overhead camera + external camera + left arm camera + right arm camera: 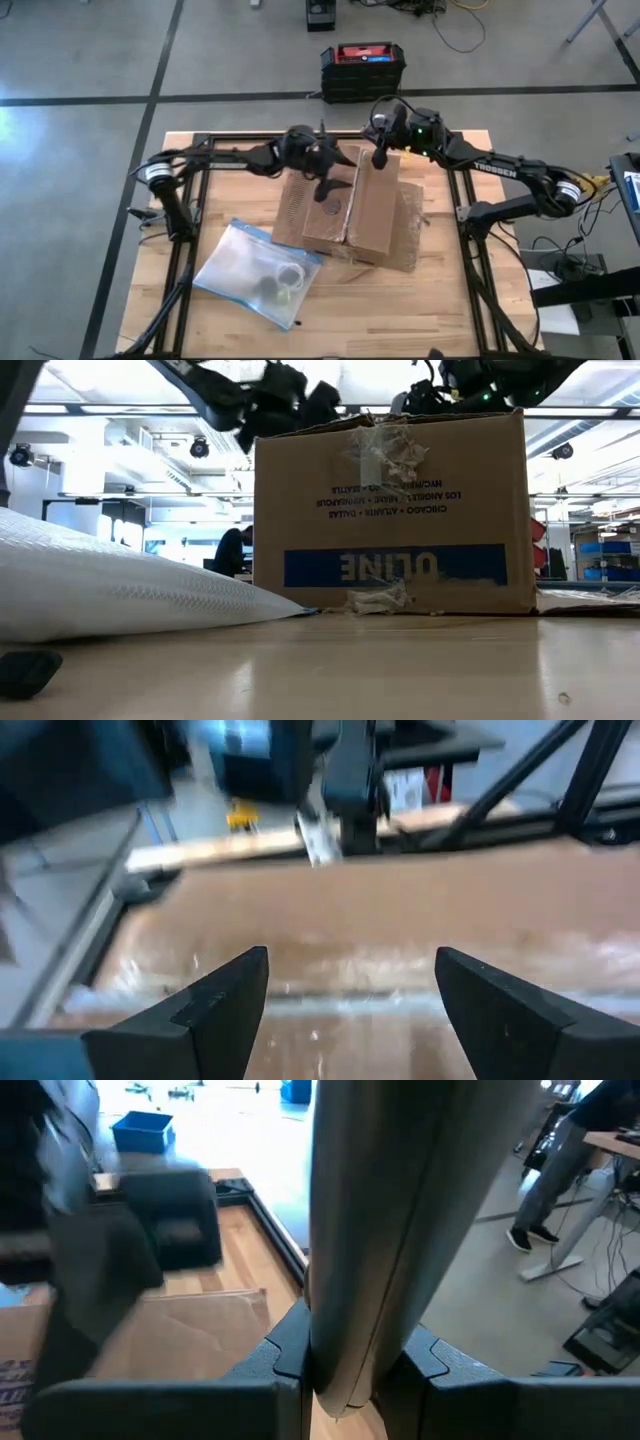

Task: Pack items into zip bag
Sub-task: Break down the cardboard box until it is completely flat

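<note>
- Pale wooden-plank bench (440, 310): carries all the things below; it is framed by black metal rails.
- Brown ULINE cardboard box (350, 208): stands mid-bench with its flaps taped shut. In the low view (390, 510) its blue printed band reads upside down.
- Flat clear plastic zip bag with a blue strip along one edge (240, 262): lies on the bench just beside the box, toward the left arm's side; in the low view it fills the near left (110, 585).
- Small items, dark roundish pieces and a pale ring (280, 283): lie within the bag's outline, near its corner.
- Left hand (325, 190): hovers above the box top; its two dark fingers (215, 1005) stand wide apart with nothing between them.
- Right hand (380, 155): hangs above the box's far edge; its fingers are clamped on a smooth grey rounded piece (385, 1220) that rises upright between them.
</note>
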`<state>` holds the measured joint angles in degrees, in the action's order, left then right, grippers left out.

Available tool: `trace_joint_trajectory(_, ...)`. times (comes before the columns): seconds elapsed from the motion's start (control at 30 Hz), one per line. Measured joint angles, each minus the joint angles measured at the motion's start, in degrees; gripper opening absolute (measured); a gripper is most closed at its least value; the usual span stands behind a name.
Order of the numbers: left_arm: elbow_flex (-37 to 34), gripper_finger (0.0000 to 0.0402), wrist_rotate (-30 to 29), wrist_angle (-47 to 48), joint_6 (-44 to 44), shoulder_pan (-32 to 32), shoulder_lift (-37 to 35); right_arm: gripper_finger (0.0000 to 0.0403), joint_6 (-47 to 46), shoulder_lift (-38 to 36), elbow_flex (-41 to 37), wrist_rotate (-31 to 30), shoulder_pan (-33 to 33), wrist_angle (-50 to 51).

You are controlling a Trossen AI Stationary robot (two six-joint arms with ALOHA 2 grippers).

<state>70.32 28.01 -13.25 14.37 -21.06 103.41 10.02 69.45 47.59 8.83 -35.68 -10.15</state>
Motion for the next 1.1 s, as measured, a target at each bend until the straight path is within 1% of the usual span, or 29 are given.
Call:
trace_joint_trajectory(0.13,0.83,0.0272,-0.24,1.36,0.09,0.22,3.32,0.0052,-2.0,0.77,0.0,6.1,-2.36,-1.56)
trace_joint_trajectory(0.2,0.45,0.0272,-0.4,1.22,0.03,0.61,4.08,0.0052,-2.58,1.42,0.0,7.91,-3.39,-1.45)
trace_joint_trajectory(0.4,-0.45,0.0272,-0.46,0.85,-1.07,0.79,4.05,0.0052,-4.06,5.74,-0.02,13.9,-4.42,-2.6)
trace_joint_trajectory(0.57,-0.5,0.0272,-0.52,1.2,-1.31,0.81,3.81,0.0052,-5.94,7.69,-0.02,16.82,-4.39,-5.58)
trace_joint_trajectory(0.83,-0.58,0.0272,-0.91,1.21,-1.47,0.85,3.79,0.0052,-6.44,9.35,0.04,17.17,-4.48,-5.58)
trace_joint_trajectory(0.97,-0.58,0.0272,-3.22,1.42,-1.66,0.87,3.79,0.0052,-6.27,7.6,0.04,17.1,-4.48,-2.78)
trace_joint_trajectory(1.1,-0.58,0.0272,-3.66,2.3,-1.3,0.24,3.72,0.0052,-4.79,4.85,0.04,16.51,-4.57,2.48)
